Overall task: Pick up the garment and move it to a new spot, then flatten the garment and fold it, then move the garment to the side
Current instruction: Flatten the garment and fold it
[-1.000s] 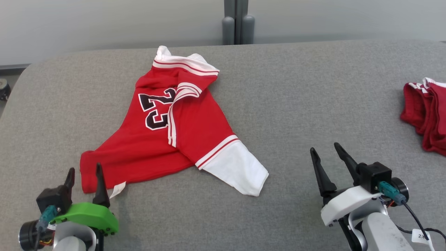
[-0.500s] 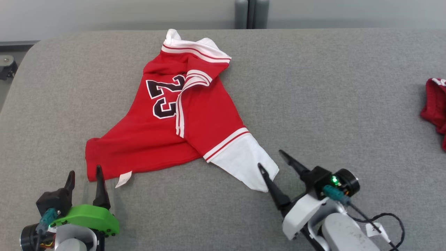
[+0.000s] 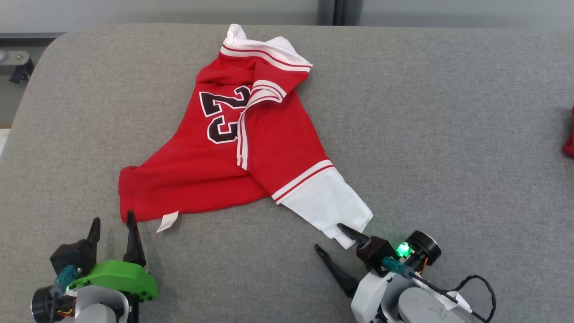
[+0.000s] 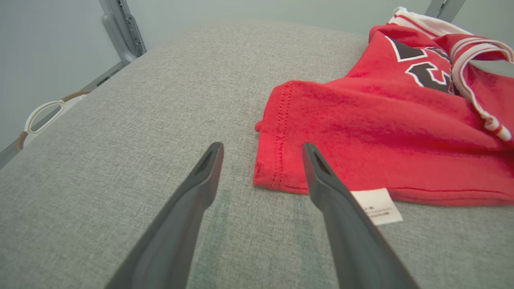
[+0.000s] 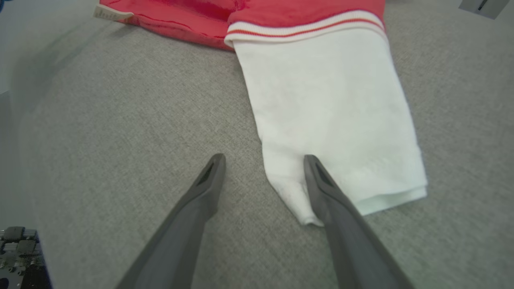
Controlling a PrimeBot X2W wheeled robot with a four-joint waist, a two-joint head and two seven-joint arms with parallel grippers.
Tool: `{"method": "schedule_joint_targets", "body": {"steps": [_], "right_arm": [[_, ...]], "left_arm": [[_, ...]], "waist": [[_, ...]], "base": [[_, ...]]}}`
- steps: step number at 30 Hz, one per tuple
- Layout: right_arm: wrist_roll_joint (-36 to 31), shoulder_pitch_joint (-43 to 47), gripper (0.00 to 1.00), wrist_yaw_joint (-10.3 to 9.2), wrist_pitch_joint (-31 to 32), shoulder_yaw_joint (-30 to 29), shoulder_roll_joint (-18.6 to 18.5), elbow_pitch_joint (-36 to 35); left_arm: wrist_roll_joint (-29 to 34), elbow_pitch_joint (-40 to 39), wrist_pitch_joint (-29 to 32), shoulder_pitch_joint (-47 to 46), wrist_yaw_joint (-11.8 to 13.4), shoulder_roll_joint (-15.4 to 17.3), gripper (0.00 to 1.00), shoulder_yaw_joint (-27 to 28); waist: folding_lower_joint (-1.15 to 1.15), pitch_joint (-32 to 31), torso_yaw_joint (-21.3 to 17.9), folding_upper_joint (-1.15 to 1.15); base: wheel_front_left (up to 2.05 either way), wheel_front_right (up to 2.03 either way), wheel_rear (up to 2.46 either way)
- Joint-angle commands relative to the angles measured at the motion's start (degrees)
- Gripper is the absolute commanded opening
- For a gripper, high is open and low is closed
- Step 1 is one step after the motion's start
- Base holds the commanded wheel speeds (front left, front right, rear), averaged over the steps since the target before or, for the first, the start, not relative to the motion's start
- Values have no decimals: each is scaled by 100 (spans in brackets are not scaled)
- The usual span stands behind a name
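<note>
- Note grey table [image 3: 448, 112]: coarse woven cover, padded look, rounded corner; shifted in frame by camera motion only
- Locate garment [image 3: 215, 179] left of centre on table: red knit jersey, crumpled, not yet flattened, black numerals, striped trim; unmoved
- Observe white sleeve [image 3: 323, 202]: soft, flat, doubled at the hem
- Register right gripper [image 3: 327, 235]: swung in from the right, fingers spread, one over the sleeve hem, nothing pinched; pick-up judged imminent
- Register left gripper [image 3: 113, 216]: fingers spread, empty, just beside red hem corner as before
- Note white label [image 3: 167, 221] at hem
</note>
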Motion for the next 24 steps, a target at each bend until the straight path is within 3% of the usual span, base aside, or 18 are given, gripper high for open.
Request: {"method": "schedule_joint_targets", "body": {"steps": [1,2,3,4,5,10,16,24], "right_arm": [[2,-66,52,-9,5,18,-30,136],[4,-91,41,-9,7,31,-29,193],[15,-104,10,-9,9,36,-30,242],[26,-112,10,-8,9,30,-30,270],[23,-116,0,-7,9,13,-27,308],[-54,-74,0,-10,8,-301,-42,332],[-152,103,0,-10,1,-749,-32,-137],[-268,103,0,-9,1,-1909,-29,-995]], "left_arm": [[14,13,-2,-91,-24,-27,100,13],[17,17,-2,-96,-30,-33,100,18],[15,24,-2,-91,-28,-40,100,29],[16,27,-2,-80,-30,-45,100,34],[20,28,-2,-63,-34,-49,100,39],[44,40,-2,49,-45,-65,100,72],[26,-28,-2,124,-45,-85,100,15],[-6,-92,-2,227,-47,-92,100,-111]], "waist": [[0,44,54,0],[0,49,67,0],[0,48,82,0],[0,44,91,0],[0,36,99,0],[0,-42,82,0],[0,-138,3,0],[0,-313,-164,0]], "base": [[0,0,0],[0,0,0],[0,0,0],[0,0,0],[0,0,0],[0,0,0],[0,0,0],[0,0,0]]}}
